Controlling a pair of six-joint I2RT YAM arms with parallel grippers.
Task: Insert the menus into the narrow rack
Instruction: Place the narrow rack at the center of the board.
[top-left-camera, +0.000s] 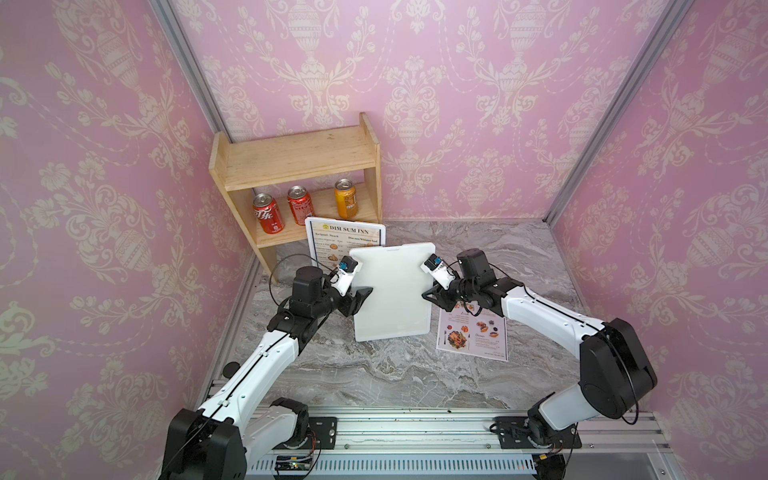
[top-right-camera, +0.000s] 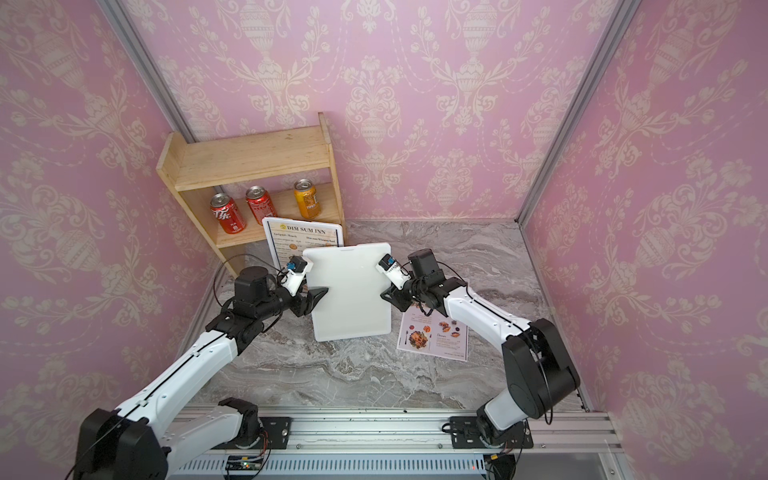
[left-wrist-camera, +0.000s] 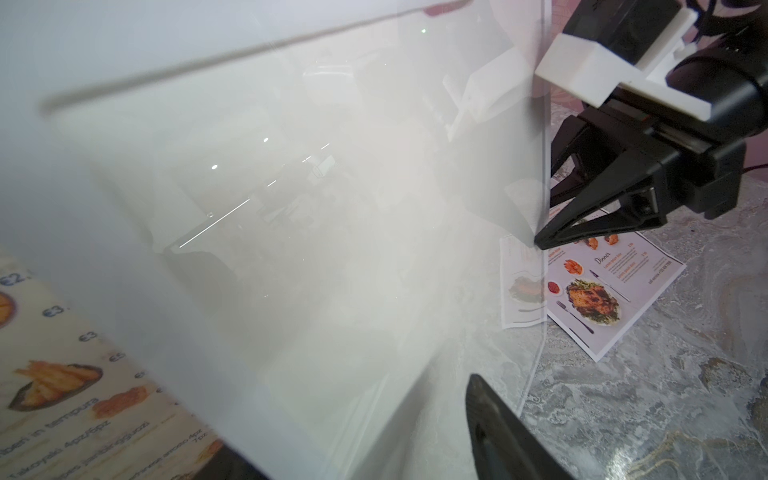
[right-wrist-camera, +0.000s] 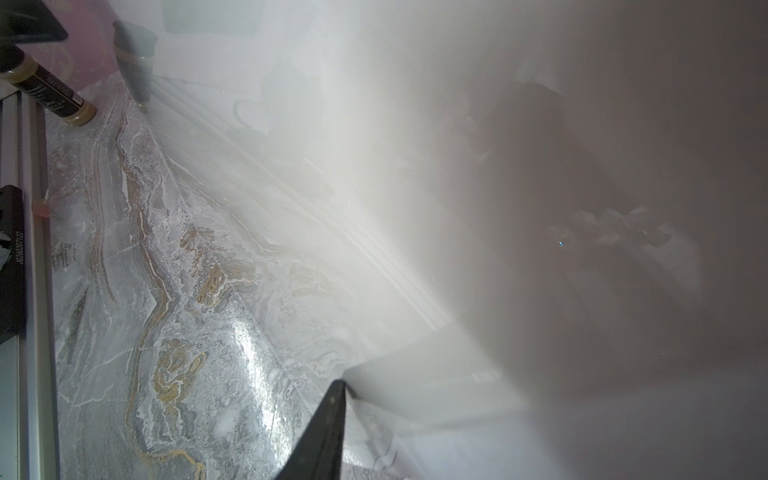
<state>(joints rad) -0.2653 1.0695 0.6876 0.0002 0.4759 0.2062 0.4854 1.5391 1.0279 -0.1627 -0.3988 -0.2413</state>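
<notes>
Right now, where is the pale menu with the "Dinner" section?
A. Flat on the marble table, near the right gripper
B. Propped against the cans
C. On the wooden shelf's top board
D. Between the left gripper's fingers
A: in both top views the pale menu lies flat on the marble table, its upper part hidden under the right gripper.

Overhead pair, close wrists; pale menu (top-left-camera: 478, 336) shared
</notes>
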